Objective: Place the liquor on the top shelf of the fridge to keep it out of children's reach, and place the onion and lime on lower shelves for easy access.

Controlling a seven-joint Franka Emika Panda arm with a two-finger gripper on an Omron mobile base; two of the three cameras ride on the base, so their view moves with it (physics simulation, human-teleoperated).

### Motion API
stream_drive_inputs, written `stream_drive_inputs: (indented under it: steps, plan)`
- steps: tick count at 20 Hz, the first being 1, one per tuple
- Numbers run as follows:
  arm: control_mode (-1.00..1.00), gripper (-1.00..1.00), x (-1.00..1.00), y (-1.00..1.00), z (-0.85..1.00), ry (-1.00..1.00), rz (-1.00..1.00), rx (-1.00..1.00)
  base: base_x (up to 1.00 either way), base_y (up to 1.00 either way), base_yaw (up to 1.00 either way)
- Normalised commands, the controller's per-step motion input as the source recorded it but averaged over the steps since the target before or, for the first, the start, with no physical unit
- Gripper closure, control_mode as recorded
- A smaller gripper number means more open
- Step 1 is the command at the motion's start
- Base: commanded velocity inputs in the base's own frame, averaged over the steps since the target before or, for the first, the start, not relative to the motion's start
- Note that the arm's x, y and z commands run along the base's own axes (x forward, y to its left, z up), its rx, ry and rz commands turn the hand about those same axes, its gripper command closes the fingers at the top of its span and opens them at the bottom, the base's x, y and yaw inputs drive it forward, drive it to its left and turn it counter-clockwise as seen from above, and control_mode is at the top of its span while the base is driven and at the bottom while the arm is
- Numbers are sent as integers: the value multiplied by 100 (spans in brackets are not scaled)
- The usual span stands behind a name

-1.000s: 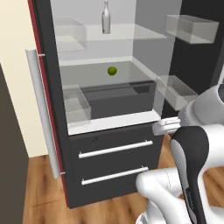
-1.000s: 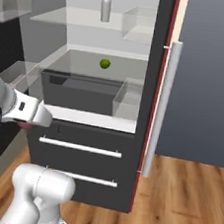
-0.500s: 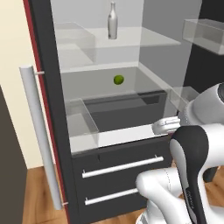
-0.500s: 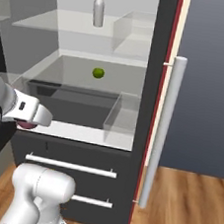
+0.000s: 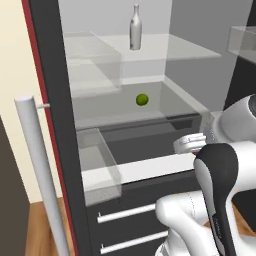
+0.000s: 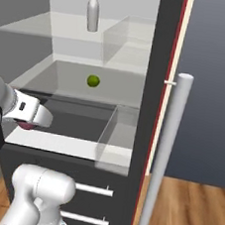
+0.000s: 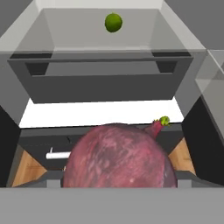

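Observation:
The onion [image 7: 118,162], a big pinkish-red ball in the hand view, sits between my fingers and hides them. In the right base view the onion [image 6: 27,124] peeks out under my gripper [image 6: 32,119], which is shut on it in front of the open fridge [image 6: 157,65], just outside the dark crisper front. The liquor [image 5: 135,27] stands upright on the top shelf [image 5: 165,47]. Below it, the lime [image 5: 142,99] rests on a lower shelf [image 5: 100,107], and the lime [image 7: 113,22] shows straight ahead of the hand.
A long silver handle [image 6: 164,151] runs down the red-edged door at the right. Clear bins [image 5: 95,165] hang on the door side. Two dark drawers [image 5: 125,215] with silver handles lie below the opening. A dark crisper box [image 7: 100,83] fills the lowest compartment.
The whole picture has grown and shifted: the base has driven closer to the fridge. The gripper keeps the onion and stays at the same spot relative to the base.

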Motion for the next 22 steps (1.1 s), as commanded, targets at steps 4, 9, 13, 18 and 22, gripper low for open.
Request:
stream_drive_inputs:
  steps: [4,9,13,18,22]
  plan:
    - [100,100,0,0,0,0,0,0,46,0,0]
    - [100,100,0,0,0,0,0,0,43,0,0]
    - [100,100,0,0,0,0,0,0,38,0,0]
    - [-100,100,14,0,0,-5,0,0,11,0,0]
    - [-100,100,36,0,0,-8,0,0,0,0,0]
